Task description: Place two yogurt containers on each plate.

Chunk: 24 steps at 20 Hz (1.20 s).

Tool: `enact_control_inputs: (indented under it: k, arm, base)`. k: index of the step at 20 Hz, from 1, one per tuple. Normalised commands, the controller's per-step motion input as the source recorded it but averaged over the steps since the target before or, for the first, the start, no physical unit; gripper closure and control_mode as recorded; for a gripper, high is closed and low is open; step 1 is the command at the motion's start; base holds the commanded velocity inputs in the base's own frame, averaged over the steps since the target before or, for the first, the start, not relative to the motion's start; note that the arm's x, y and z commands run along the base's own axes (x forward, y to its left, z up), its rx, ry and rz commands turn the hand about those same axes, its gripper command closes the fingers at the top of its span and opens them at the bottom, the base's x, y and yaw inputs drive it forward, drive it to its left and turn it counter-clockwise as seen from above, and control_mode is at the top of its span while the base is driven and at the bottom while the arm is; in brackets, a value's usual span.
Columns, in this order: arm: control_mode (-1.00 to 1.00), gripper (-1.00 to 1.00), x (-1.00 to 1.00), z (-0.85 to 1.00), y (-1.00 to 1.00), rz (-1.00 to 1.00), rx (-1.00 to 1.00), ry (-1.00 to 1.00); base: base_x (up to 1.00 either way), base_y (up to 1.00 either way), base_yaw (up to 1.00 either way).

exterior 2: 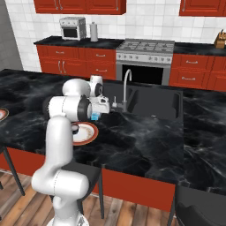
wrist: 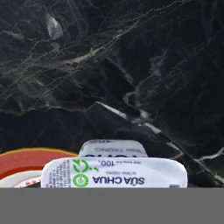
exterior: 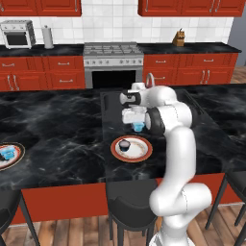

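Gripper (exterior: 138, 126) is hanging over the black marble island counter (exterior: 57, 129), fingers closed in on a light blue yogurt tub (exterior: 138, 127). The tub is sitting right below the hand, at approx 12 o'clock from the near plate (exterior: 132, 148), just beside its rim. Can't tell from the base views whether the tub is touching the counter or lifted off it.

In the right base view the same tub (exterior 2: 94, 116) is peeking out as a blue bit under the wrist, w/ the near plate (exterior 2: 84, 133) at about 7 o'clock from it, partly behind the arm.

Hand view is showing the tub's whitish lid (wrist: 114, 171) w/ green and blue print, up close at 6 o'clock of the frame. The red-orange plate rim (wrist: 26, 159) is curving in at about 8 o'clock, marble beyond.

On the near plate a dark round tub (exterior: 124, 144) is sitting left of centre.

Second plate (exterior: 9, 154) is lying far off at 9 o'clock along the counter, cut by the frame edge, w/ a blue tub (exterior: 6, 153) on it.

Sink basin (exterior 2: 145, 99) is lying beyond the hand, faucet (exterior 2: 126, 86) at its near edge.
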Motion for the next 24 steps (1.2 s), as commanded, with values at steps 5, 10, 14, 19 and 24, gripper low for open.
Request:
enact_control_inputs:
  k: [5,10,14,19,24]
  arm:
    - [-1.0,1.0,-0.95,0.55,-0.23,0.06,0.05,-0.1]
    - [-1.0,1.0,-0.95,0.1,0.0,0.14,0.03,-0.07]
    - [-1.0,1.0,-0.66,-0.01,0.15,0.15,0.03,-0.1]
    - [-1.0,1.0,0.03,-0.39,0.25,0.11,0.02,-0.07]
    - [-1.0,1.0,0.28,-0.51,0.14,0.03,0.0,-0.03]
  base:
    - [0.0,0.0,0.0]
    - [0.0,0.0,0.0]
    - [0.0,0.0,0.0]
    - [0.0,0.0,0.0]
    - [0.0,0.0,0.0]
